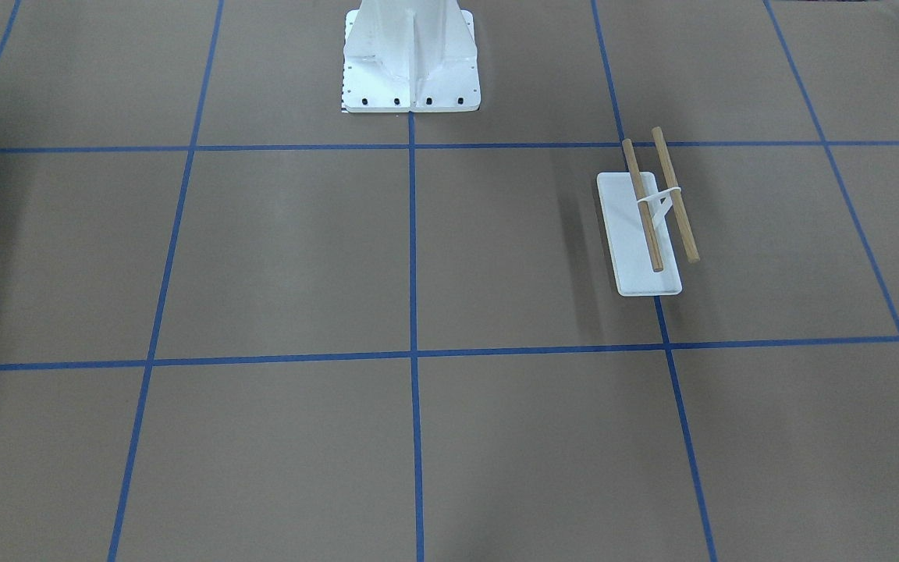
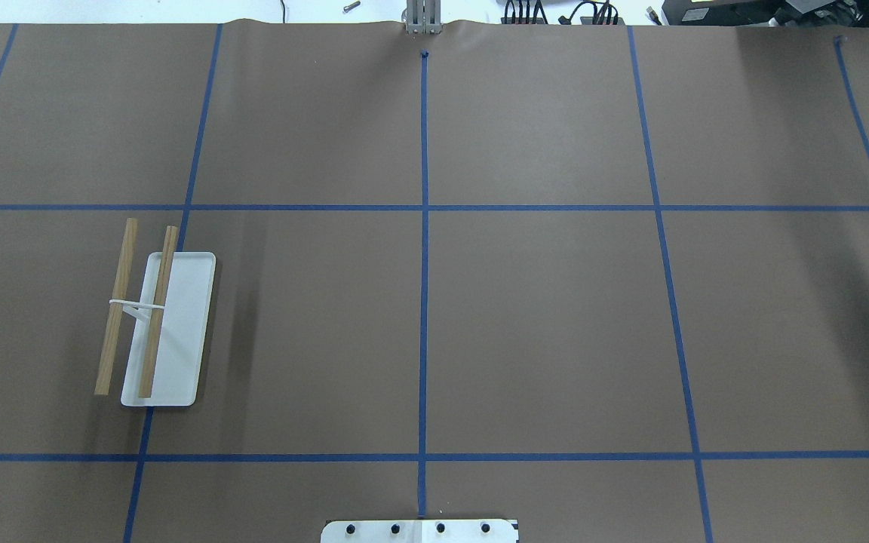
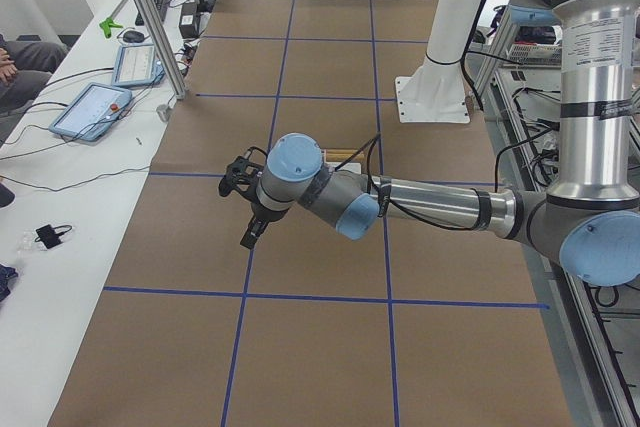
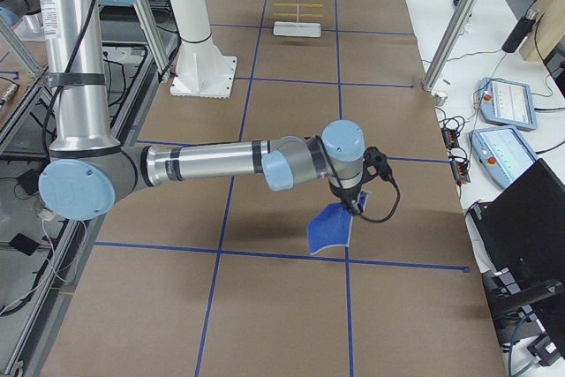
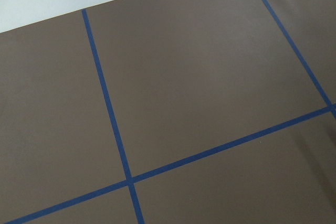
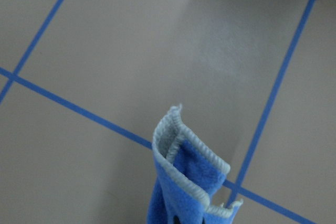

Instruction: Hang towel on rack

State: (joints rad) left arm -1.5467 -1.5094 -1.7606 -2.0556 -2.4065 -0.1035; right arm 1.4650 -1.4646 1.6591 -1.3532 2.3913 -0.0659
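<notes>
Towel hangs folded below right gripper, lifted off the table, over its right half toward the operators' edge. In the right wrist view the towel's pale stitched edge sits close to the lens and the fingers are out of frame, but the jaws are clamped on the towel. Rack stands upright on the left half, base across a tape line, well apart from towel. Left gripper points down above table near rack. Side view only, so its state cannot be told.
</notes>
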